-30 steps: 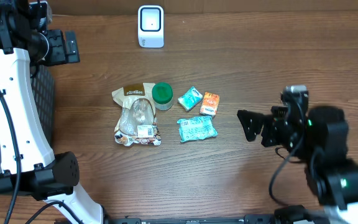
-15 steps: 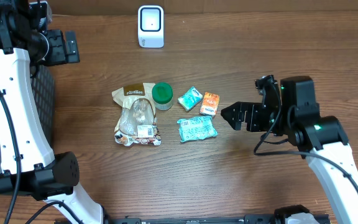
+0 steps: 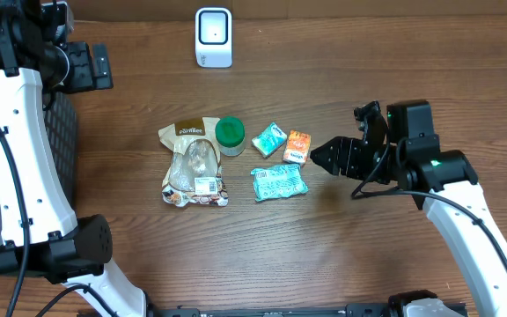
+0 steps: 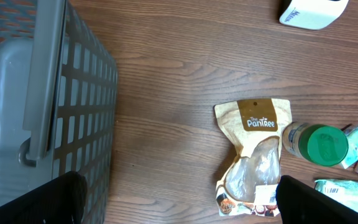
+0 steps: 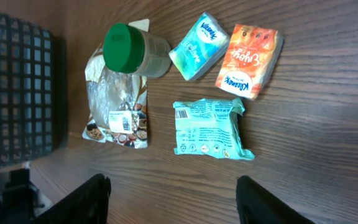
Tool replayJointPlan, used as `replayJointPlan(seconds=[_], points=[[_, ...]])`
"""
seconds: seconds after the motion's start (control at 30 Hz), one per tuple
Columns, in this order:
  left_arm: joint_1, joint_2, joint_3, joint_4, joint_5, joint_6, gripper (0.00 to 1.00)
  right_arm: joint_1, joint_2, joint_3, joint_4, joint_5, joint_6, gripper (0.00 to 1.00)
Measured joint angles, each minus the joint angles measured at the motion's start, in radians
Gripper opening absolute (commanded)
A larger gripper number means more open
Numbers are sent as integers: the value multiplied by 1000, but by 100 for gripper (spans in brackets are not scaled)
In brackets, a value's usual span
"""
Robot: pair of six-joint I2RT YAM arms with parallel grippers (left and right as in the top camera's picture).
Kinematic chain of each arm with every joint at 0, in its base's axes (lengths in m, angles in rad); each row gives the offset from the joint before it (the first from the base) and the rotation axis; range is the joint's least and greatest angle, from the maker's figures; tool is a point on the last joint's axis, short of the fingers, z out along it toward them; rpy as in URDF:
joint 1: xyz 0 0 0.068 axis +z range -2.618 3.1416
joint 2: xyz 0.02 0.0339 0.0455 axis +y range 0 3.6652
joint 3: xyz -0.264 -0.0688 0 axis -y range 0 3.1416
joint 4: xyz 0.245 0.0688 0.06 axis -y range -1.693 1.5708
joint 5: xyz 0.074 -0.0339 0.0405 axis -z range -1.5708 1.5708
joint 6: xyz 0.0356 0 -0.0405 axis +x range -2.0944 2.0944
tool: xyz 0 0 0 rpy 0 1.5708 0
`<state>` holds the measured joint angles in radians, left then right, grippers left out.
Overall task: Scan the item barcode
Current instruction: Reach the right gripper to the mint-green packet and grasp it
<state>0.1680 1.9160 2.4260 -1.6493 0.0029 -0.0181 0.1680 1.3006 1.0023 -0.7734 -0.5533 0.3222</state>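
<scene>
A teal wipes pack (image 3: 280,182) lies mid-tabletop (image 3: 368,70), an orange tissue pack (image 3: 297,146) and teal tissue pack (image 3: 269,138) just beyond, a jar (image 3: 230,134) and pouch (image 3: 194,165) left, the scanner (image 3: 213,37) far. The right gripper (image 3: 324,158), partly closed and empty, hovers right of them; the left gripper (image 3: 102,68), spread wide, hangs by the basket (image 4: 42,93)

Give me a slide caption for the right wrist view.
Open jaws above a wooden table: green-lidded jar, snack pouch, blue Kleenex pack, orange Kleenex pack, teal packet.

Looks like a mock shop checkout: a white barcode scanner (image 3: 213,37), a grey shopping basket (image 4: 36,93) and small packaged goods (image 3: 280,182) on a wooden desk (image 3: 341,53).
</scene>
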Motion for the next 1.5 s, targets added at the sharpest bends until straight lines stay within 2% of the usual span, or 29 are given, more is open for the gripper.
replayJointPlan(seconds=[0.13,0.33,0.5,0.63,0.7,0.73,1.03,1.23,1.5], points=[[0,0,0,0,0,0,100,49,30,0,72,4,76,61],[0,0,0,0,0,0,99,211,113,1,196,68,226,52],[0,0,0,0,0,0,100,309,229,4,262,117,331,51],[0,0,0,0,0,0,99,307,281,4,242,135,340,52],[0,0,0,0,0,0,100,278,283,7,196,138,311,60],[0,0,0,0,0,0,100,261,283,11,174,138,290,61],[0,0,0,0,0,0,100,25,287,33,27,100,-16,62],[0,0,0,0,0,0,100,29,388,34,42,25,-190,60],[0,0,0,0,0,0,100,41,524,34,99,-45,-280,58]])
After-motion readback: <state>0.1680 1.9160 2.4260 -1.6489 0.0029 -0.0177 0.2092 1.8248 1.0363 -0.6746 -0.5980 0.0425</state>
